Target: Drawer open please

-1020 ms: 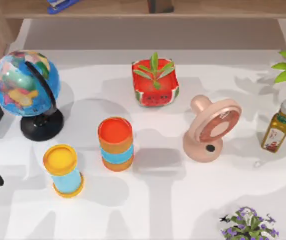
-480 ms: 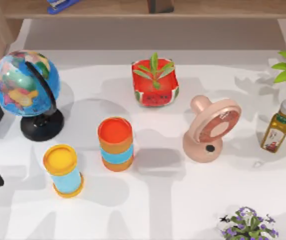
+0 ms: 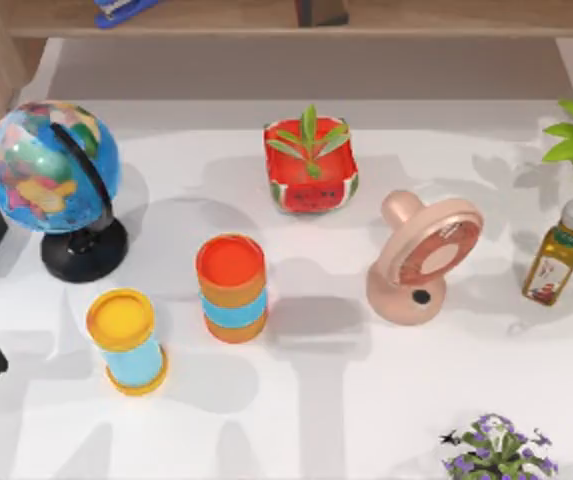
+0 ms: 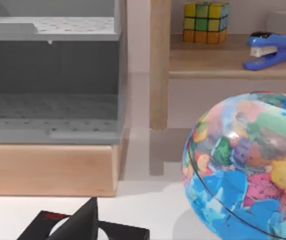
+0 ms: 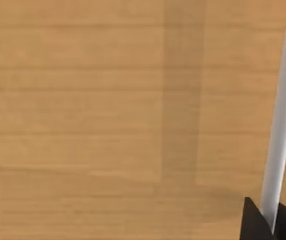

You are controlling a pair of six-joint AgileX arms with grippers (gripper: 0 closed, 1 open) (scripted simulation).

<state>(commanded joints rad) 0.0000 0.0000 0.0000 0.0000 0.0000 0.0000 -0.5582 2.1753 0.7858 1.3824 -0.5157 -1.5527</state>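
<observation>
Right hand (image 5: 271,222) touching the white handle (image 5: 281,115) against wood drawer front (image 5: 108,110)

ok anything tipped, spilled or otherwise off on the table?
Nothing stands out. The globe, both stacked cup towers, the watermelon planter, the pink fan and the oil bottle all stand upright and apart, with no spill. The right wrist view faces a wooden panel with a white bar.

Clearance and obstructions on the table

Open lanes: the bare strip behind the watermelon pot (image 3: 310,166) and the front centre of the table (image 3: 306,420). Obstructions: globe (image 3: 54,170) at left, two stacked cups (image 3: 231,287) and (image 3: 126,341) centre-left, pink fan (image 3: 424,257) and oil bottle (image 3: 558,253) at right.
</observation>
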